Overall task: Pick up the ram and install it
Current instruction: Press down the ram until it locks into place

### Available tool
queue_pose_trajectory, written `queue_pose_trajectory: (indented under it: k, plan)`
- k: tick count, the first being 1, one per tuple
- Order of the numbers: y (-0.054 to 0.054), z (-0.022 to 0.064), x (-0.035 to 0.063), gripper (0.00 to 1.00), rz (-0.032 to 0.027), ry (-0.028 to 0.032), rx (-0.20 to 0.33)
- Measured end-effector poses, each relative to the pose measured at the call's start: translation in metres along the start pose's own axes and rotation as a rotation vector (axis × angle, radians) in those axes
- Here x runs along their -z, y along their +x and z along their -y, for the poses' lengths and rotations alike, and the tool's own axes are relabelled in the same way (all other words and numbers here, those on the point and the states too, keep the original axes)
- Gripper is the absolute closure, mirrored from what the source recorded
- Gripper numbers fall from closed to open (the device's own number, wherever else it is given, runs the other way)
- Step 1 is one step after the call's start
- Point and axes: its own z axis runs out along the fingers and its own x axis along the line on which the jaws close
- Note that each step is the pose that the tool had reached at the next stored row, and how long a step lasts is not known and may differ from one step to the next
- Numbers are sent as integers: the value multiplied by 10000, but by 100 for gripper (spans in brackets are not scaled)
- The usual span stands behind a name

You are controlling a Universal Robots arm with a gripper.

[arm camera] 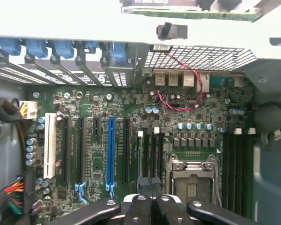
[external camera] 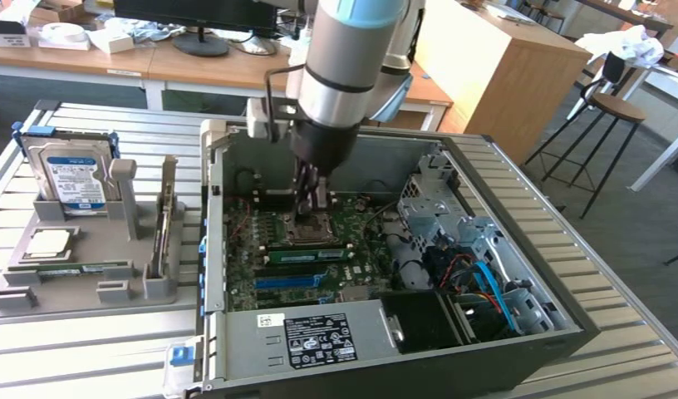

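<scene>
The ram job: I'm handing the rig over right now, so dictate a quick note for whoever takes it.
Gripper: down inside the open computer case, above the motherboard beside the processor socket; I cannot tell whether it holds anything.
Ram: a green stick that looks like it lies in the grey holder at the exterior view's left.
Done: no install of that stick visible; one of the long memory slots holds another.
Left: pick-up and seating.

Ram (external camera: 306, 255): a thin green stick with black chips, standing on its long edge, level, in the grey holder.
</scene>
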Motion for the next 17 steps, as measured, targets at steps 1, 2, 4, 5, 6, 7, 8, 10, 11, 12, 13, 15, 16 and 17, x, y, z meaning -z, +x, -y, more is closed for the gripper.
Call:
queue_pose_trajectory:
  k: [1, 2, 4, 5, 6, 7, 8, 10, 11, 12, 13, 15, 16, 17]
  plan:
    - [-2, -1, 30, 90, 0, 0, 0]
    - [-3, -2, 58, 90, 0, 0, 0]
    - [-6, -3, 110, 90, 0, 0, 0]
    - [-7, -4, 134, 90, 0, 0, 0]
    - [-8, -4, 159, 90, 1, 0, 0]
    - [-10, -5, 187, 90, 1, 0, 0]
    - [-11, -6, 211, 90, 0, 0, 0]
    - [-14, -7, 257, 90, 1, 0, 0]
    - [-15, -7, 279, 90, 0, 0, 1]
    - [-16, -8, 299, 90, 1, 0, 0]
    - [-17, -8, 320, 90, 1, 0, 0]
    - [-19, -9, 361, 90, 0, 0, 0]
    - [-20, -10, 380, 90, 1, 0, 0]
    - [-21, -10, 400, 90, 0, 0, 1]
